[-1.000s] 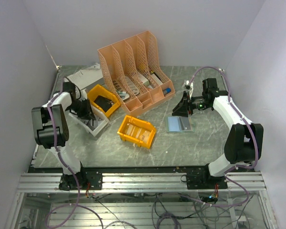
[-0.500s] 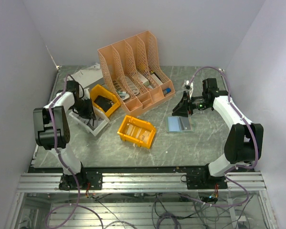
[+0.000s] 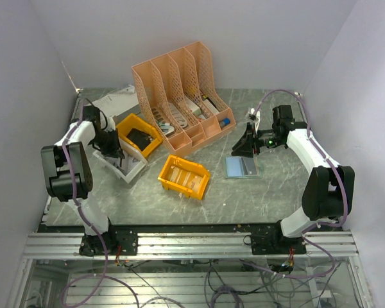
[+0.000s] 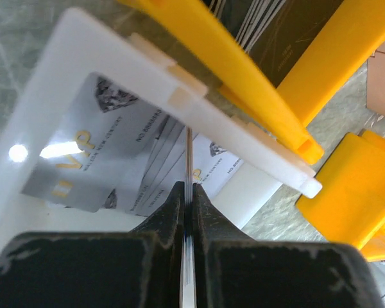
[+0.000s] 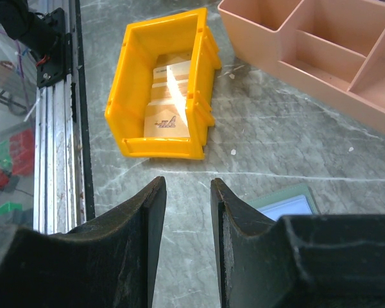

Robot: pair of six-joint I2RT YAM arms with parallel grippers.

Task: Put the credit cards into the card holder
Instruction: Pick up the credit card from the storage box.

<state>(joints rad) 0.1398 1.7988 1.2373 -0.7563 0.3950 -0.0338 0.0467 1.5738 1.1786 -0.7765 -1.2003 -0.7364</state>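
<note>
First, white tray (image 3: pixel 129 171): by the left edge of the bench (image 3: pixel 256 199), just beside the back yellow bin; silver-grey cards (image 4: pixel 96 154) printed VIP lie fanned flat inside it.
back yellow bin (image 3: pixel 140 135): left of the bench's middle, close to the foot of the file organiser; it holds something dark and flat, with thin pale edges beside it.
near yellow bin (image 3: pixel 183 176): mid-bench toward the near edge, set on a slant; tan-brown cards (image 5: pixel 170 110) lie stacked in it.
file organiser (image 3: pixel 179 96): peach, four slots, at the back of the bench; the slots hold items too small to name.
card holder (image 3: pixel 242 167): on the right half of the bench, lying open and flat with its light blue inside up, well apart from the tray and clear of both bins.
left claw (image 4: pixel 188 191): over the white tray, jaws pressed together on a pale card (image 4: pixel 189 160) seen edge-on; whether the card's far edge touches the cards below cannot be told.
right claw (image 5: pixel 187 192): just behind the card holder's far edge, between it and the organiser; jaws partly apart with nothing between them.
in the way: the tray's rim and the back yellow bin's wall stand close around the left claw; the near yellow bin sits between tray and card holder.
loose papers (image 3: pixel 115 99): back left corner of the bench.
</note>
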